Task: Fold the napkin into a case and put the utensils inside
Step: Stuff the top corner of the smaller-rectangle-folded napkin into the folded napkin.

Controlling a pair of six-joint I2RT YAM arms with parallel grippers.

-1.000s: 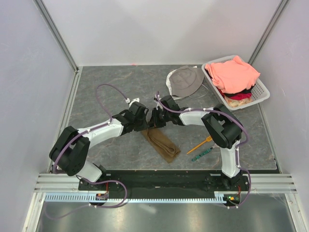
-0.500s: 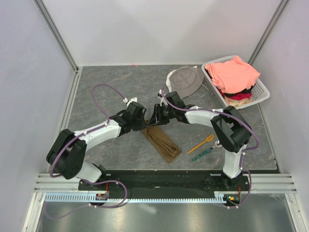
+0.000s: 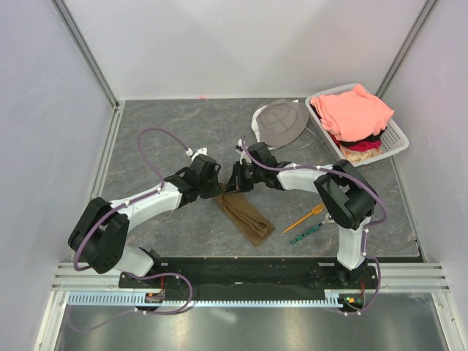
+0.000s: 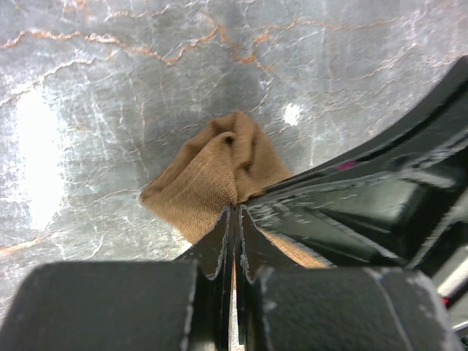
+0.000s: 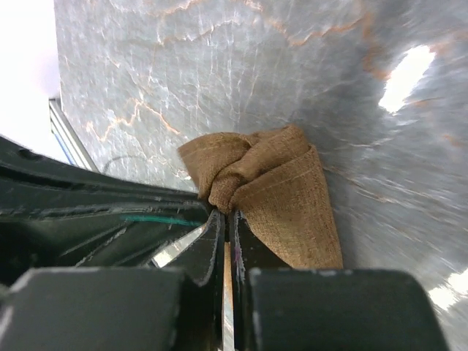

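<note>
From above, your two arms meet nose to nose over the middle of the table [image 3: 161, 131]. The left gripper [image 3: 220, 189] and the right gripper [image 3: 232, 187] both sit at the far end of the napkin [image 3: 246, 219]. The napkin lies as a narrow brown strip running from that pinch toward the near right. The orange fork [image 3: 307, 217] and the green-and-dark utensil [image 3: 306, 233] lie just beside each other to its right, apart from the cloth. So you are in the folding step, and no utensil has gone in yet.

In the left wrist view, the left gripper [image 4: 234, 213] has its fingers pressed together on a bunched corner of the napkin [image 4: 212, 172], with a sliver of brown between them. The right arm's dark body crowds in from the right.

In the right wrist view, the right gripper [image 5: 225, 217] is likewise clamped on the napkin [image 5: 289, 194], which puckers into a knot at the fingertips.

I judge the next move calls for both grips to travel together at one pace. Carry that end over the strip and lay it flat, leaving a mouth open for the utensils. With the fingers this close (almost touching), watch for a clash.

The surface is grey marbled and glossy, with bright glare patches, so it looks slick and the strip may slide if you drag it. Plain pale walls close three sides, and a metal rail [image 3: 248, 278] runs along the near edge. A grey hat [image 3: 281, 121] and a white basket [image 3: 398, 139] of pink clothes [image 3: 355, 110] sit at the far right.
</note>
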